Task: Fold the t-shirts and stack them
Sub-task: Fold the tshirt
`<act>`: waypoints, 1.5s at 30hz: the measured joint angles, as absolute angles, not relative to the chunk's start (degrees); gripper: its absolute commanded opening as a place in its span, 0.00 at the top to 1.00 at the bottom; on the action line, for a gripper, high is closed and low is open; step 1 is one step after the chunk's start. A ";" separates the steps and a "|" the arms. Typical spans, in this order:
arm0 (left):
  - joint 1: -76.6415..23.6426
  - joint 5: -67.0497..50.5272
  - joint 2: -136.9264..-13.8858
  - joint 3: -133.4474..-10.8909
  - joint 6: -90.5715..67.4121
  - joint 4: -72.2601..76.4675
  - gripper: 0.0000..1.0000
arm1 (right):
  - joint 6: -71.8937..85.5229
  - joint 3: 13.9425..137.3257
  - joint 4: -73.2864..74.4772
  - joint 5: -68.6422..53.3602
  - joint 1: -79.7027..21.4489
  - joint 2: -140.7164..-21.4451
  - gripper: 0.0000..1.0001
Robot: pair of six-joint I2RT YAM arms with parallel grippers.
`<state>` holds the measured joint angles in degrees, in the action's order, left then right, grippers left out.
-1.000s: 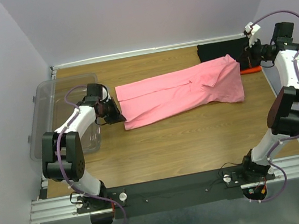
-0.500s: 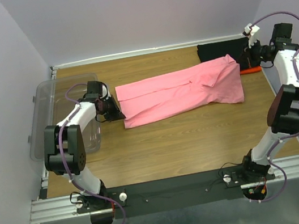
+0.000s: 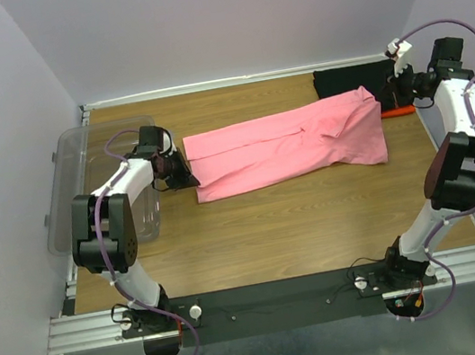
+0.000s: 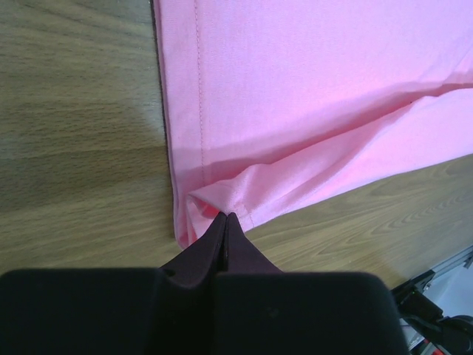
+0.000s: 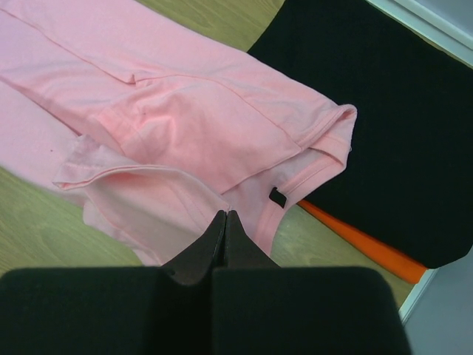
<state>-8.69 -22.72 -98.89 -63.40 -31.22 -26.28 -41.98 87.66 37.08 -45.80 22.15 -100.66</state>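
The bright pink t-shirt (image 3: 287, 146) lies folded into a long band across the middle of the table. My left gripper (image 3: 190, 182) is at its left end, near corner. In the left wrist view the left gripper (image 4: 225, 216) is shut on a bunched fold of the pink hem (image 4: 222, 194). The black t-shirt (image 3: 344, 79) lies folded at the back right, on the orange-red t-shirt (image 3: 398, 112), of which only an edge shows. My right gripper (image 3: 391, 97) hovers above the pink shirt's right end (image 5: 185, 126) with its fingers (image 5: 225, 213) shut and nothing between them.
A clear plastic tub (image 3: 81, 167) stands at the left edge, beside my left arm. Purple walls close in the back and both sides. The black shirt (image 5: 392, 111) and the orange-red edge (image 5: 362, 240) lie near the right gripper.
The left arm's elbow has swung a little and its gripper has crept slightly toward the back. The pink shirt's shape has hardly changed. The right arm has barely shifted.
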 measured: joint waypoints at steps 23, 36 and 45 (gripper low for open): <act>-8.69 -22.65 -100.12 -66.54 -31.05 -26.98 1.00 | -41.34 87.66 36.93 -44.56 22.15 -101.80 1.00; -8.69 -22.57 -100.95 -67.18 -30.85 -27.59 1.00 | -41.17 87.66 36.88 -44.38 22.15 -102.24 1.00; -8.69 -21.93 -100.95 -67.18 -30.81 -27.62 1.00 | -40.88 87.70 36.88 -44.36 22.15 -103.26 0.99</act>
<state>-8.69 -21.93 -100.95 -67.18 -30.81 -27.62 -40.88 87.70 36.88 -44.36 22.15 -103.26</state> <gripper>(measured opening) 0.005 0.006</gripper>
